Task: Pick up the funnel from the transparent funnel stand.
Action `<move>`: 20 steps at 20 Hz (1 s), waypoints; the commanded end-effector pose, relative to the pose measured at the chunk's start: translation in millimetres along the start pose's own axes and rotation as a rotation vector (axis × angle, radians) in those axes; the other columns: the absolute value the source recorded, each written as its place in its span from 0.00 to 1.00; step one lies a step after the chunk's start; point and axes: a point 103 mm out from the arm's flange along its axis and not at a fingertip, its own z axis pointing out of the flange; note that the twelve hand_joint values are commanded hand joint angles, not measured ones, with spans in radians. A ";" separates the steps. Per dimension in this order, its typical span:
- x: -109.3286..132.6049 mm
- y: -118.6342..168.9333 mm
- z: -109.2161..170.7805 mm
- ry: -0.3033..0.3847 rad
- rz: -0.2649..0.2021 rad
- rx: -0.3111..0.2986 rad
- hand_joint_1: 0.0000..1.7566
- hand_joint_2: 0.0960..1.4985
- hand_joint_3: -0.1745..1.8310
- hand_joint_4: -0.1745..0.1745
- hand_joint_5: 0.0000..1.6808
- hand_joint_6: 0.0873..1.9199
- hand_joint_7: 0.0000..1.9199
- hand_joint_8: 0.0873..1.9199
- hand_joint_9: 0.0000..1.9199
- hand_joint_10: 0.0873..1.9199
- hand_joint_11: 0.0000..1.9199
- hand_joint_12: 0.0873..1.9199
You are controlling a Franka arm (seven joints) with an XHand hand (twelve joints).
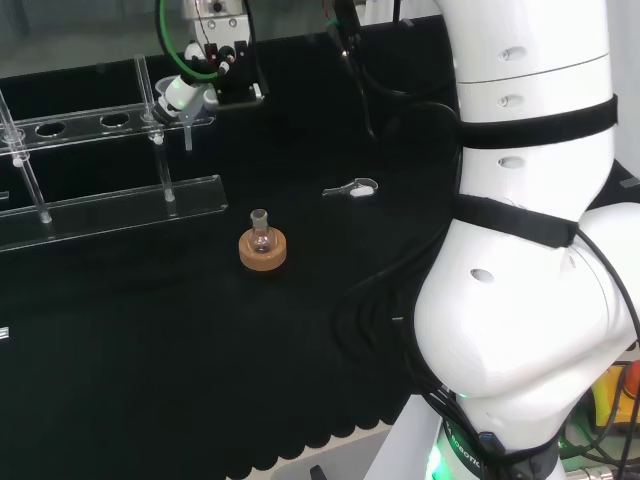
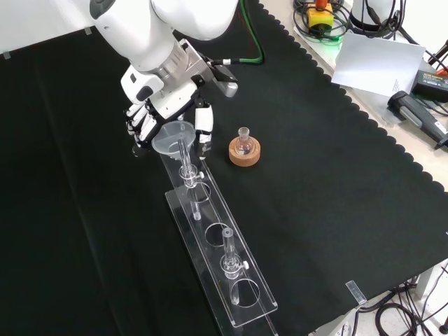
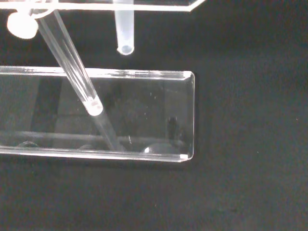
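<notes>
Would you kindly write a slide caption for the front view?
Hand closes around the funnel seated at the end of the transparent funnel stand, beside a small flask on its cork ring.

No readable text, labels, numbers or signs on anything; print on the far devices is too small to read.

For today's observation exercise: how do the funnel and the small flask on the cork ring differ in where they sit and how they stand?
The funnel sits in the end hole of the transparent funnel stand, raised off the cloth, with the hand at its sides; the flask rests low on a cork ring, untouched. The funnel's wide mouth faces up; the flask has a narrow neck. Both are clear and upright.
</notes>
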 end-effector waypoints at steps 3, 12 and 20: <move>6.4 2.6 3.7 0.018 0.014 -0.048 0.33 0.47 0.10 0.41 0.27 0.00 0.34 0.22 0.17 0.35 0.00 0.46; -3.8 6.5 5.9 0.052 0.023 -0.118 0.40 0.49 0.11 0.45 0.36 0.00 0.42 0.22 0.24 0.31 0.00 0.54; -9.7 -0.9 -9.9 0.036 0.003 -0.174 0.45 0.48 0.19 0.46 0.40 0.00 0.47 0.23 0.33 0.24 0.00 0.60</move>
